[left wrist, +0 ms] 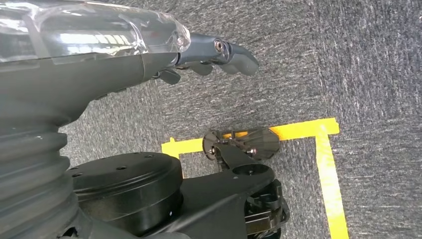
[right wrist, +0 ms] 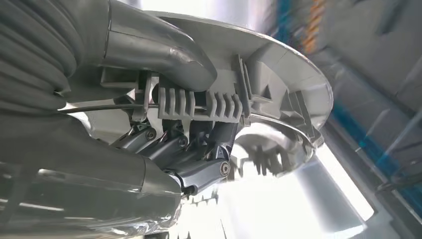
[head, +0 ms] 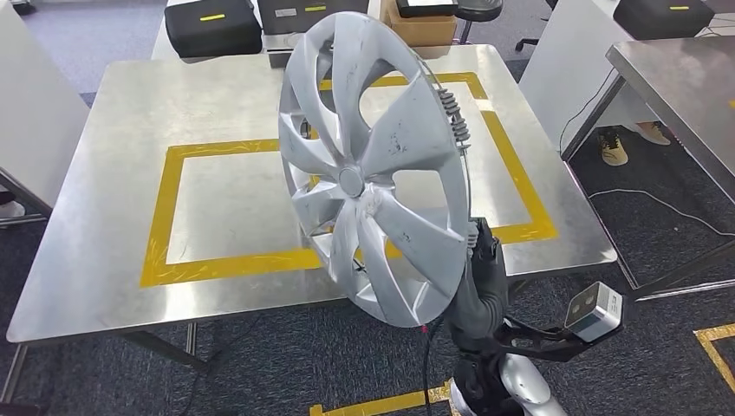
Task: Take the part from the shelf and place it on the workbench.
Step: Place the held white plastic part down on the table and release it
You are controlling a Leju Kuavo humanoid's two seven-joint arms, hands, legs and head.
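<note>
A silver wheel cover (head: 374, 169) with curved spokes stands on edge in the air, in front of the steel workbench (head: 95, 208) and over its near right part. My right hand (head: 485, 260) grips its lower right rim from behind. Close up in the right wrist view, the thumb (right wrist: 164, 55) lies over the rim and the dark fingers (right wrist: 199, 149) curl behind the cover's ribbed inner rim (right wrist: 278, 94). My left hand (left wrist: 214, 55) hangs over the carpet with its fingers open and nothing in it.
A yellow tape rectangle (head: 160, 217) marks the workbench top. Black cases (head: 212, 26) and a cardboard box (head: 425, 26) stand behind it. Another steel table (head: 685, 78) stands at the right, with a person's shoes (head: 614, 147) beside it. Yellow floor tape (left wrist: 323, 164) lies near my feet.
</note>
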